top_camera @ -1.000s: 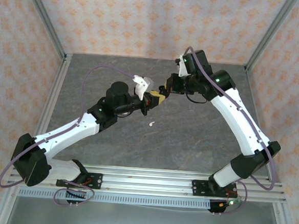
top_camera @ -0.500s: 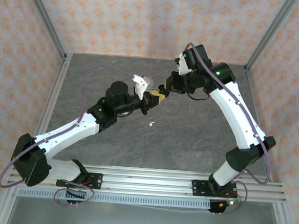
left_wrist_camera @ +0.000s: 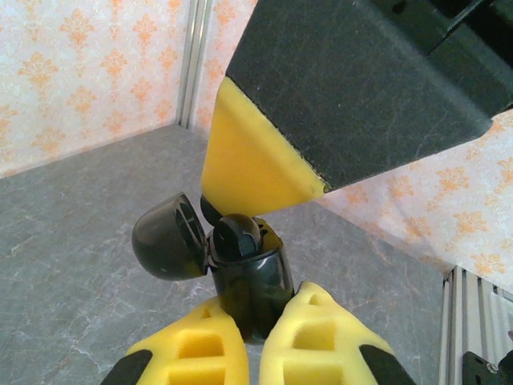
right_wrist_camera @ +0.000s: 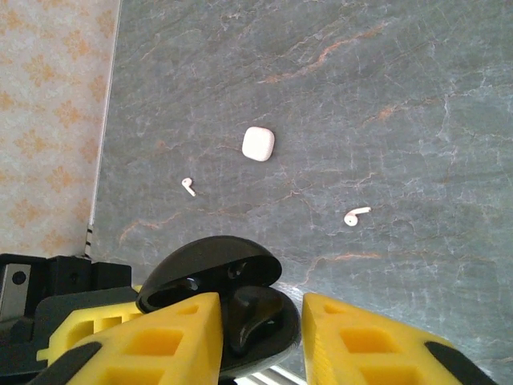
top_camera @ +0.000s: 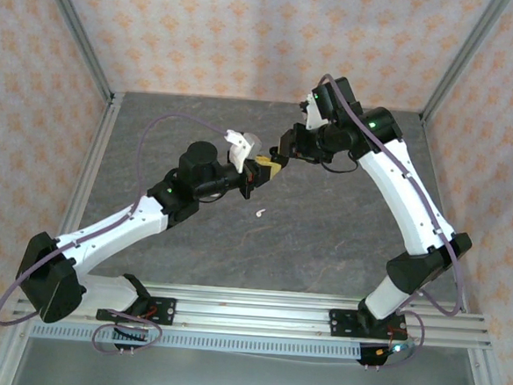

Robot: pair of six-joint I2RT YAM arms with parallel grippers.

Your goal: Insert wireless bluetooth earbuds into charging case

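My left gripper (left_wrist_camera: 256,311) (top_camera: 258,169) is shut on the body of a black charging case (left_wrist_camera: 250,281), held upright above the table with its lid (left_wrist_camera: 164,239) swung open to the left. A black earbud (left_wrist_camera: 236,235) (right_wrist_camera: 258,314) rests in the case's top opening. My right gripper (right_wrist_camera: 260,303) (top_camera: 282,154) comes in from above, its fingers straddling the earbud with a small gap on one side, open. Two white earbuds (right_wrist_camera: 187,186) (right_wrist_camera: 357,215) lie on the table below, one on each side of a shut white case (right_wrist_camera: 258,143).
One white earbud (top_camera: 260,213) lies on the grey stone tabletop (top_camera: 343,216) just in front of the two grippers. Metal frame posts and patterned walls enclose the table on the left, back and right.
The left gripper with the black case has stayed almost in place. The right gripper has stayed close over the case's opening, and its arm has moved a little.
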